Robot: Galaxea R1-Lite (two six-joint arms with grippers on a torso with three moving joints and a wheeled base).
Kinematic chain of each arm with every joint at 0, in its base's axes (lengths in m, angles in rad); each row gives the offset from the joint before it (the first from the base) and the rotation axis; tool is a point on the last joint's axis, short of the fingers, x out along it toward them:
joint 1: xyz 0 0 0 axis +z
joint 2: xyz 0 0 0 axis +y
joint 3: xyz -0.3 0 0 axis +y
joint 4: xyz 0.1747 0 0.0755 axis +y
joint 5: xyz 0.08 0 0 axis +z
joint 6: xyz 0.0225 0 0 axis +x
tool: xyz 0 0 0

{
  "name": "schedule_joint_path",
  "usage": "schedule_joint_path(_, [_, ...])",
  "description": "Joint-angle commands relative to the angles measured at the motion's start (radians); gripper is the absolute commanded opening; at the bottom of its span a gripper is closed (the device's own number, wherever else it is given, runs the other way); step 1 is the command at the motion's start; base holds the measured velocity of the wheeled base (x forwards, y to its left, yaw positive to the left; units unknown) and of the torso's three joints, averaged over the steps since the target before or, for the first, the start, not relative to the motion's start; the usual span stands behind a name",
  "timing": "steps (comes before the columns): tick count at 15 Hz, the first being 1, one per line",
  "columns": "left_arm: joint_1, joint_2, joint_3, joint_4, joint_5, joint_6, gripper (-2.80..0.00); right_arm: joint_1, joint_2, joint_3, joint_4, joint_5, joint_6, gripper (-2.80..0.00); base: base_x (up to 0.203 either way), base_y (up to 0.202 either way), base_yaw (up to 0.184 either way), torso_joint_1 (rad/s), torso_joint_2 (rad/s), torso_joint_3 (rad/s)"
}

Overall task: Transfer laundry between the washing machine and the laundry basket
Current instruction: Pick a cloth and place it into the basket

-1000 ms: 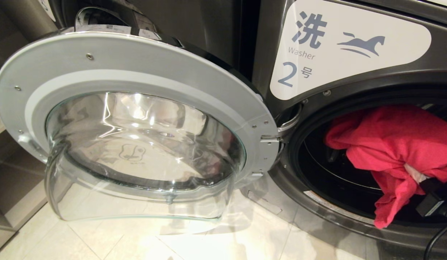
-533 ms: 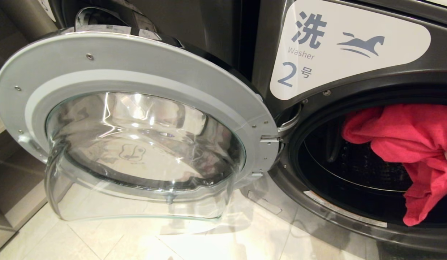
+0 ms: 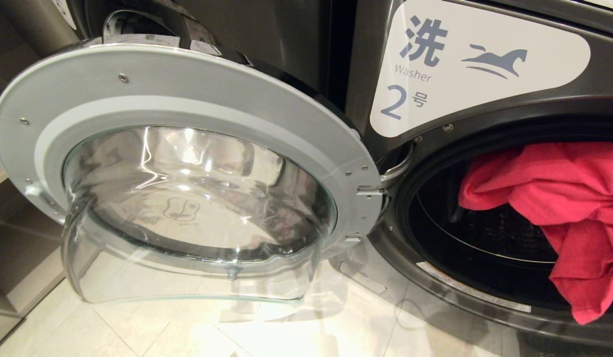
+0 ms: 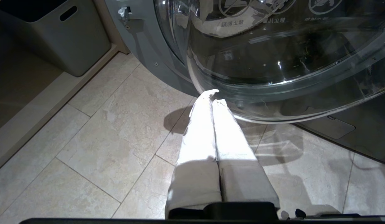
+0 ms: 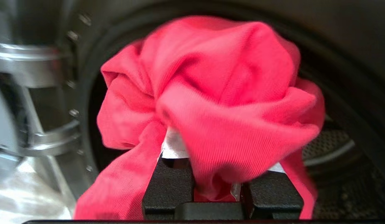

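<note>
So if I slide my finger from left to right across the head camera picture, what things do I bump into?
Open round glass door → door hinge → white Washer 2 sign → dark drum opening → red cloth hanging out at the right edge.

Floor [image 4: 96,130]: pale beige stone-look tiles, thin dark grout lines, glossy, bright light patches and reflections. Low beige ledge [image 4: 39,109] runs along floor edge on one side. Grey bin [image 4: 52,37] with slot handle stands on ledge. Head view: beige shelving [image 3: 14,263] at far left, in shadow. Lighting warm, indoor.
</note>
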Motion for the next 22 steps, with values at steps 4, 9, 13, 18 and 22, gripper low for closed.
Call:
schedule_joint_path(4, [0.0,0.002,0.04,-0.001,0.0,0.0,-2.8,0.011,0.022,0.004,-0.009,0.001,0.006,-2.8,0.0,0.0,0.0,0.0,0.0,0.0])
schedule_joint_path(9, [0.0,0.002,0.04,-0.001,0.0,0.0,-2.8,0.011,0.055,0.011,-0.009,0.001,0.01,-2.8,0.0,0.0,0.0,0.0,0.0,0.0])
schedule_joint_path(13, [0.0,0.002,0.04,-0.001,0.0,0.0,-2.8,0.011,0.059,0.011,-0.009,0.001,0.01,-2.8,0.0,0.001,-0.058,0.004,0.0,0.003])
schedule_joint_path(18, [0.0,0.002,0.04,-0.001,0.0,0.0,-2.8,0.011,0.077,0.011,-0.009,0.001,0.01,-2.8,0.001,0.009,-0.174,0.003,0.0,0.002])
schedule_joint_path(22, [0.0,0.002,0.04,-0.001,0.0,0.0,-2.8,0.012,0.078,0.011,-0.009,0.002,0.012,-2.8,0.003,0.009,-0.171,0.002,0.0,0.003])
